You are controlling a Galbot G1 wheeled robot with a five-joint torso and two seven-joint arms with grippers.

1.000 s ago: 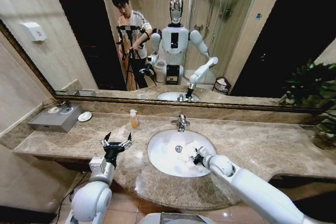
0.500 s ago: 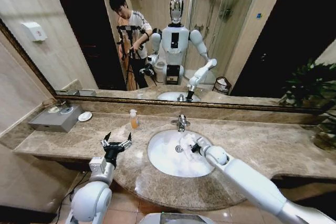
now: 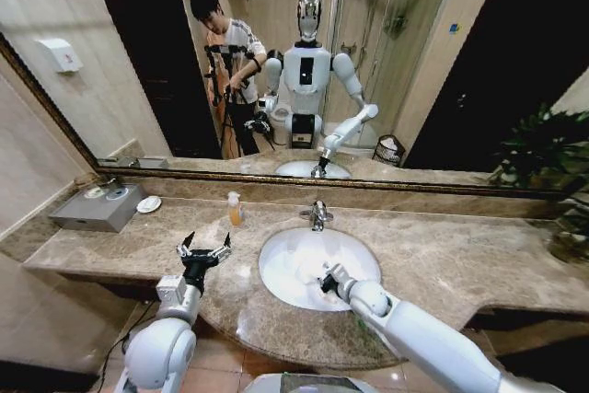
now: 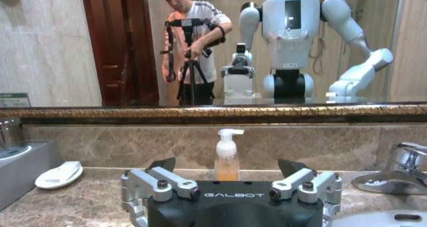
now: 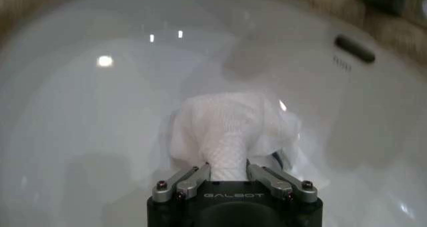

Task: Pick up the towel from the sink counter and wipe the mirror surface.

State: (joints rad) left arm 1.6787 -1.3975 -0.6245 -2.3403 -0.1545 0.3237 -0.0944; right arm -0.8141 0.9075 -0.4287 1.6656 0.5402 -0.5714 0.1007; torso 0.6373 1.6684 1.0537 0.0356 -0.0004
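- Two grippers: right gripper (image 3: 324, 280) low inside the basin, left gripper (image 3: 204, 250) raised over the counter's front edge, left of the basin.
- One small white soft cloth towel (image 5: 230, 132), bunched into a lumpy wad with a fine waffle-like weave, clamped between the right gripper (image 5: 227, 169) fingers and hanging close over the glossy white inside of the basin; whether touching the porcelain, cannot tell.
- Right jaws closed tight on a narrow neck of the cloth, the rest spilling out in loose folds beyond the fingertips.
- Left gripper (image 4: 230, 174) jaws spread wide, nothing between them; two dark pointed fingertips (image 4: 162, 164) on silver linkages, black body.
- One long beige-brown mottled marble sink counter (image 3: 460, 260), polished, with a curved bulging front edge.
- One oval white basin (image 3: 294, 269), smooth and shiny, with a dark overflow slot (image 5: 355, 48) in its wall.
- One chrome tap (image 3: 318, 215) behind the basin, against the back ledge.
- One very large rectangular wall mirror (image 3: 138, 71) with a thin dark bronze frame, spanning the counter, reflecting the white robot torso.
- One small clear pump bottle of amber liquid (image 4: 227, 162), white pump head, upright near the back ledge, left of the tap.
- One white oval soap dish (image 4: 59, 174) beside one grey box-shaped tray (image 3: 97, 209) at the far left.
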